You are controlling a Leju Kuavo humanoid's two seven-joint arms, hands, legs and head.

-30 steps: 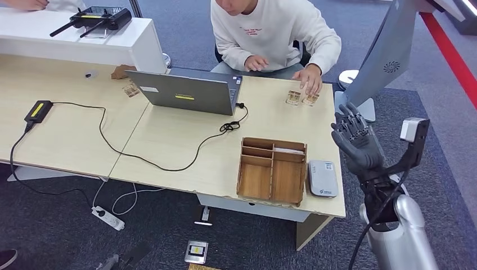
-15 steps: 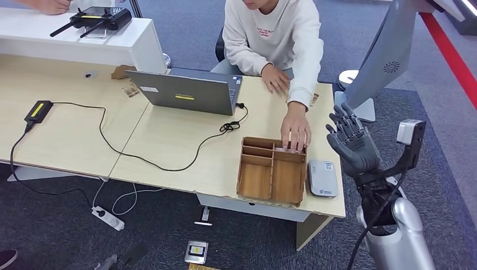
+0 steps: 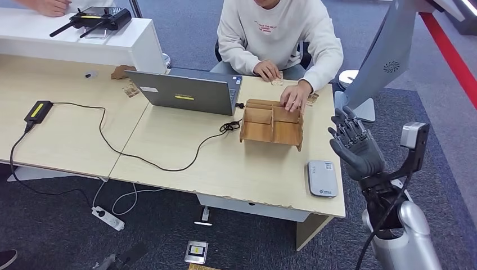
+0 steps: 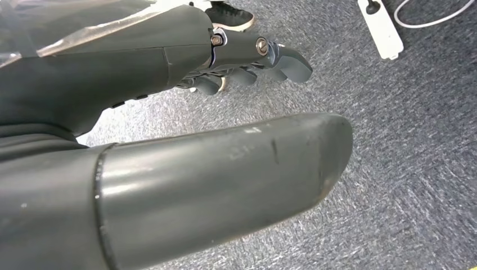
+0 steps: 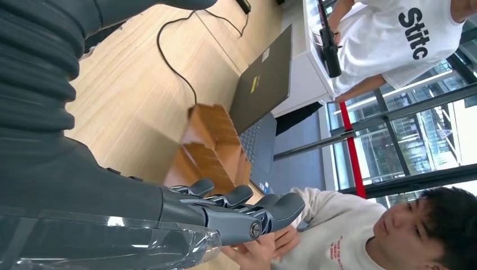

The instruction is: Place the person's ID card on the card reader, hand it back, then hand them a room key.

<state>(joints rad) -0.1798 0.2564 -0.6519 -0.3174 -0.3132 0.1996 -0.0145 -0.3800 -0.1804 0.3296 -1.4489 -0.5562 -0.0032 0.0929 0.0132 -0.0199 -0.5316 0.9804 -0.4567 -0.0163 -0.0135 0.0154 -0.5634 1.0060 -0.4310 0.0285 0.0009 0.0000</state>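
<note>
The right hand (image 3: 355,147) is up in the air with its dark fingers (image 3: 346,128) spread wide and nothing in them. It hangs just past the end of the table (image 3: 185,152), out beside the card reader (image 3: 322,178), not touching it. The card reader is a flat grey box that lies near the table's front corner, with nothing on top of it. The left hand (image 4: 169,62) hangs low over the grey carpet (image 4: 416,146), and its fingers (image 4: 264,53) are curled in a little and hold nothing. Farther back on the table from the card reader stands a wooden tray (image 3: 272,123) with small boxes inside. A person (image 3: 278,34) in a white top sits at the far side of the table and grips the tray's back edge with one hand, tilting the tray. The other hand (image 3: 266,70) is near a small thing behind the tray, too small to tell what it is. A grey laptop (image 3: 188,91) stands just beside the tray, on the side away from the card reader. A black cable (image 3: 140,152) runs from the laptop across the table. I cannot see an ID card or a room key clearly anywhere.
</note>
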